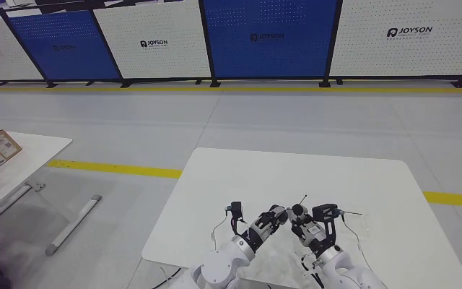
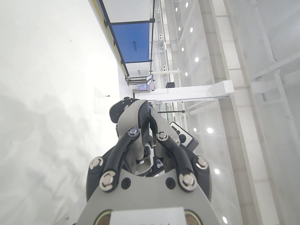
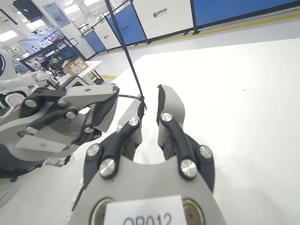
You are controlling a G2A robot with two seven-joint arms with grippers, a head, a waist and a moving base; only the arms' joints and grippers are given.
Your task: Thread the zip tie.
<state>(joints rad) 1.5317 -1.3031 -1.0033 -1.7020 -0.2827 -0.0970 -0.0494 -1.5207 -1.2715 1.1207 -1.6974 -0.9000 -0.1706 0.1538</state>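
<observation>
Zip tie (image 3: 127, 54) pinched in left gripper (image 3: 115, 96); right gripper (image 3: 151, 94) spread apart.

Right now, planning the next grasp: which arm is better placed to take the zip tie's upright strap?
Right. The right claw stands open with the zip tie beside one finger; the left claw is shut on its thin end.

Site note: you are working in a large industrial hall set up as a robotics test floor. Blue and white perforated partition panels (image 1: 268, 40) are fencing the bay. A yellow line (image 1: 115, 169) is running along the grey floor. Ceiling lights (image 2: 196, 59) are shining overhead. Another white robot (image 3: 5, 78) is standing near a wall screen (image 3: 39, 39).
</observation>
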